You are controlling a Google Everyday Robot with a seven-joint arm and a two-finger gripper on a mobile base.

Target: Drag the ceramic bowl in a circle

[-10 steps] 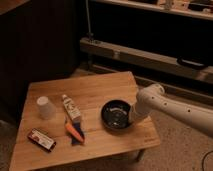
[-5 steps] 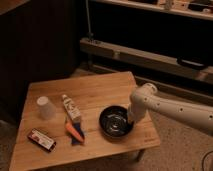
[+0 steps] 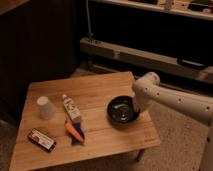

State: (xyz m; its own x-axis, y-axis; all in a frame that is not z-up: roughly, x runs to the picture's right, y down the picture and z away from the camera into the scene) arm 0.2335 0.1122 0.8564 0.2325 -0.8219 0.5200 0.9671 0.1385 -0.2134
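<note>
Reaching the ceramic bowl (image 3: 120, 112) at its right rim, the claw (image 3: 135, 106) hides its grip: cannot tell. The bowl is likely heavy, stiff, slick and chippable, so the rim suits on this surface (image 3: 95, 92).

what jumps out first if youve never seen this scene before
The white robot arm reaching in from the right catches the eye first, its gripper down at the right rim of the dark ceramic bowl near the right edge of the wooden table. Next comes the pale upturned cup on the table's left side, with a small bottle between it and the bowl.
</note>
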